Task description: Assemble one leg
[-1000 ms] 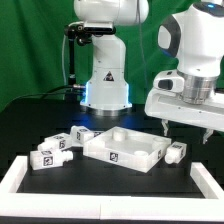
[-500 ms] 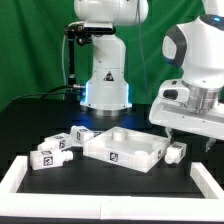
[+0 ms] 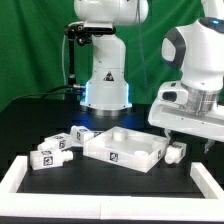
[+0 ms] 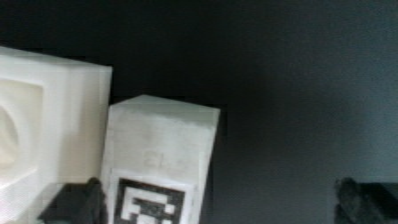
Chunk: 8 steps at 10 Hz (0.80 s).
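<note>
One leg (image 3: 176, 152), a stubby white post with a square tag, lies on the black table against the right side of the large white rimmed tabletop panel (image 3: 127, 147) in the exterior view. My gripper (image 3: 187, 138) hangs just above this leg, open and empty. In the wrist view the leg (image 4: 164, 155) lies beside the panel's rim (image 4: 45, 100). The leg sits close to one dark fingertip (image 4: 75, 200), and the other fingertip is far off to the side. My gripper (image 4: 222, 205) holds nothing.
Three more legs (image 3: 78, 136) (image 3: 60, 146) (image 3: 45, 158) lie together at the exterior view's left of the panel. A white rail (image 3: 20, 175) borders the table's front and sides. The robot's base (image 3: 105, 85) stands behind the panel.
My gripper has come down a little toward the leg beside the panel. The parts on the table have not moved.
</note>
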Each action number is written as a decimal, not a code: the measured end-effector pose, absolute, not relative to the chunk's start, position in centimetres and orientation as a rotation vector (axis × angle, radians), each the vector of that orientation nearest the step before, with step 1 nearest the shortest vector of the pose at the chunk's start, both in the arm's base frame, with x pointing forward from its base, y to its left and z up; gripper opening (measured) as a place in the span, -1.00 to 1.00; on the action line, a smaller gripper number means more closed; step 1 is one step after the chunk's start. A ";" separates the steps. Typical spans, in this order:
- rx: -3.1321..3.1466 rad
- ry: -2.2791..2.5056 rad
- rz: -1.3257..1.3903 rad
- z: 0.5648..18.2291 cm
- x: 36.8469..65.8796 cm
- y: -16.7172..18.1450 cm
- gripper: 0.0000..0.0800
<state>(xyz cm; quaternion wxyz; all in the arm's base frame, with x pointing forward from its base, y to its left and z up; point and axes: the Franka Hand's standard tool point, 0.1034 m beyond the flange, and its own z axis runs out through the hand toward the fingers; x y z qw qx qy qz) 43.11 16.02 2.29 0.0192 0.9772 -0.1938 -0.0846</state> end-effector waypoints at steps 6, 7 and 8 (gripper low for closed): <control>3.039 -0.577 -0.258 2.3 43.2 15.5 0.62; 3.040 -0.577 -0.257 2.3 43.2 15.6 0.62; 3.039 -0.577 -0.257 2.3 43.2 15.5 0.62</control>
